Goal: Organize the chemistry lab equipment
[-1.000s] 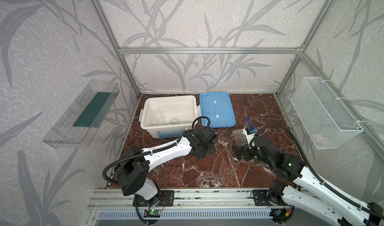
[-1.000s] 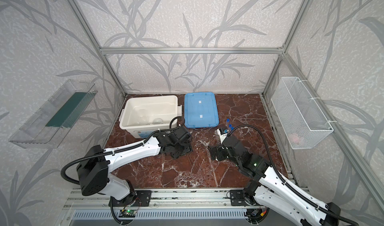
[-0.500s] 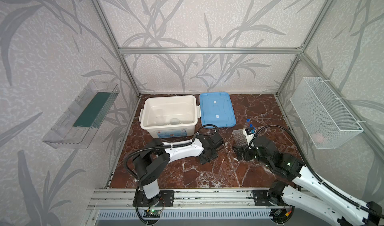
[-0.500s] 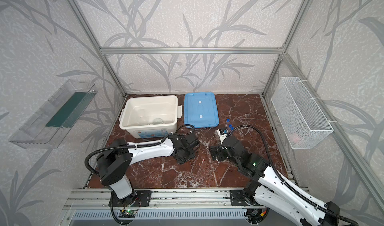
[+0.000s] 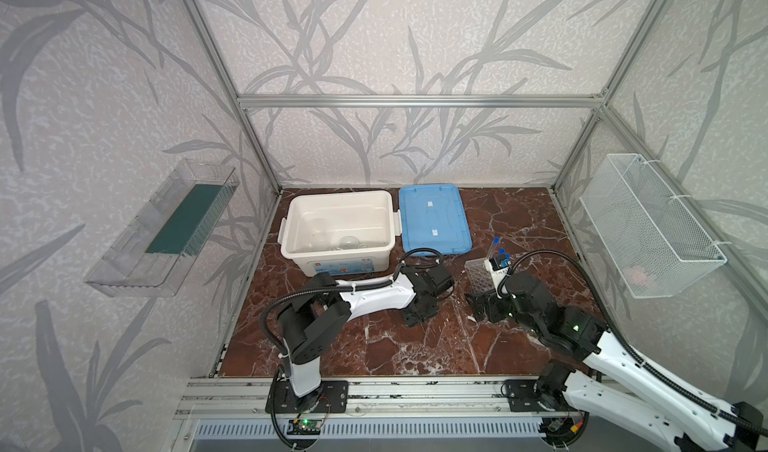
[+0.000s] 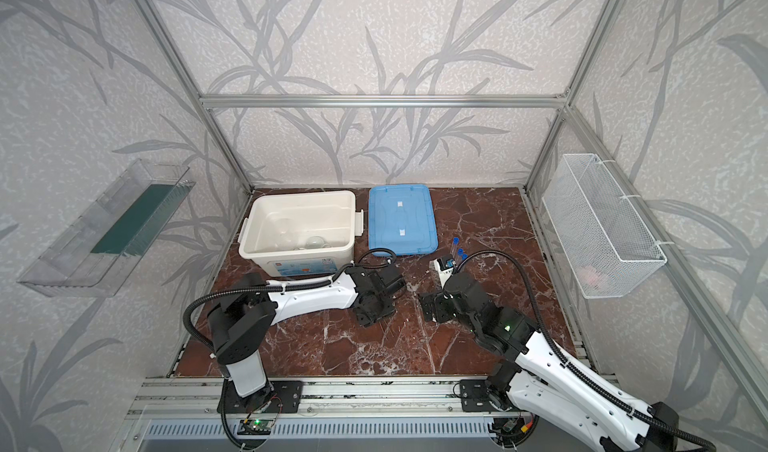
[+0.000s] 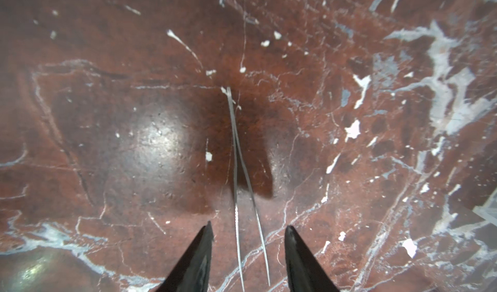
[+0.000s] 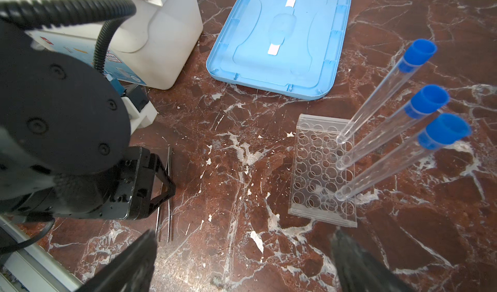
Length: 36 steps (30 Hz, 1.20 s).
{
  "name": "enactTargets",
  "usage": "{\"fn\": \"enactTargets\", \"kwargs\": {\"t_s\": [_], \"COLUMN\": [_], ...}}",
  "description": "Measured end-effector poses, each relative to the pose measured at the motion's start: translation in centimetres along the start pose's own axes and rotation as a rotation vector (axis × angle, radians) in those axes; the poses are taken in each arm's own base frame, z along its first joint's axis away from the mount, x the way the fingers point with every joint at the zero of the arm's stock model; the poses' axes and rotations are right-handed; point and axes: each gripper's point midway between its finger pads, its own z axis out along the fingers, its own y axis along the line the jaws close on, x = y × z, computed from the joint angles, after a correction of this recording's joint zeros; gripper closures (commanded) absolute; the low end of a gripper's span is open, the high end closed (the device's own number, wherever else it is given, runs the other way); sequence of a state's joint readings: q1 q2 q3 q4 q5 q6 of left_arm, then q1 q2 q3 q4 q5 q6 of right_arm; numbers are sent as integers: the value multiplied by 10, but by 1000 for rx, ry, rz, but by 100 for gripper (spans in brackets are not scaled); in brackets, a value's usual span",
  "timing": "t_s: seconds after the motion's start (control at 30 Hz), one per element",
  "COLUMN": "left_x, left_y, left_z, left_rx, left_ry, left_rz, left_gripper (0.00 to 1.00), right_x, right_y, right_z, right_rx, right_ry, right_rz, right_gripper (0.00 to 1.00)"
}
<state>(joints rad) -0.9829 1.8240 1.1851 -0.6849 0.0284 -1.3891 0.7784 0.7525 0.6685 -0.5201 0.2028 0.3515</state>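
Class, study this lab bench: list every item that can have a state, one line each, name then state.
white box, open, lid off, clear glassware inside.
blue lid, off, flat beside the box.
test tubes, three, capped, standing in the rack.
tube rack, lying flat, holding the tubes.
tweezers, lying flat, not gripped.
left gripper, open, fingers either side of the tweezers.
right gripper, open, empty.

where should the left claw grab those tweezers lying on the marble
Take the tweezers around mid-length, pinching across both thin legs, and come straight down from above: they lie flat on the table, so only the top is open. The left claw straddles them, one finger each side.
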Motion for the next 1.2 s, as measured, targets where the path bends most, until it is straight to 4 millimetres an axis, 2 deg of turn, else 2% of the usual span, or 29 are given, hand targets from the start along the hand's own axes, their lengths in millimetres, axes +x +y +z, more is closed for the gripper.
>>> {"fn": "enactTargets", "kwargs": {"t_s": [0.17, 0.37, 0.67, 0.77, 0.87, 1.0, 1.2], "left_x": [1, 5, 9, 9, 9, 9, 8], "left_y": [0, -1, 0, -2, -2, -2, -2], "left_z": [5, 7, 10, 10, 10, 10, 10], "left_rx": [-8, -12, -21, -22, -21, -22, -20], "left_ry": [5, 18, 32, 34, 35, 34, 27], "left_rz": [1, 3, 1, 0, -2, -6, -5], "left_gripper": [55, 66, 76, 85, 88, 100, 100], "right_x": [-1, 0, 0, 0, 2, 1, 1], "right_y": [0, -1, -2, -2, -3, -4, -4], "right_z": [-1, -1, -2, -2, -1, -2, -2], "right_rx": [1, 4, 5, 7, 10, 12, 13], "right_ry": [-4, -5, -10, -9, -8, -10, -13], "right_rz": [1, 1, 1, -1, -2, -2, -1], "right_gripper": [1, 1, 1, 1, 1, 1, 1]}}
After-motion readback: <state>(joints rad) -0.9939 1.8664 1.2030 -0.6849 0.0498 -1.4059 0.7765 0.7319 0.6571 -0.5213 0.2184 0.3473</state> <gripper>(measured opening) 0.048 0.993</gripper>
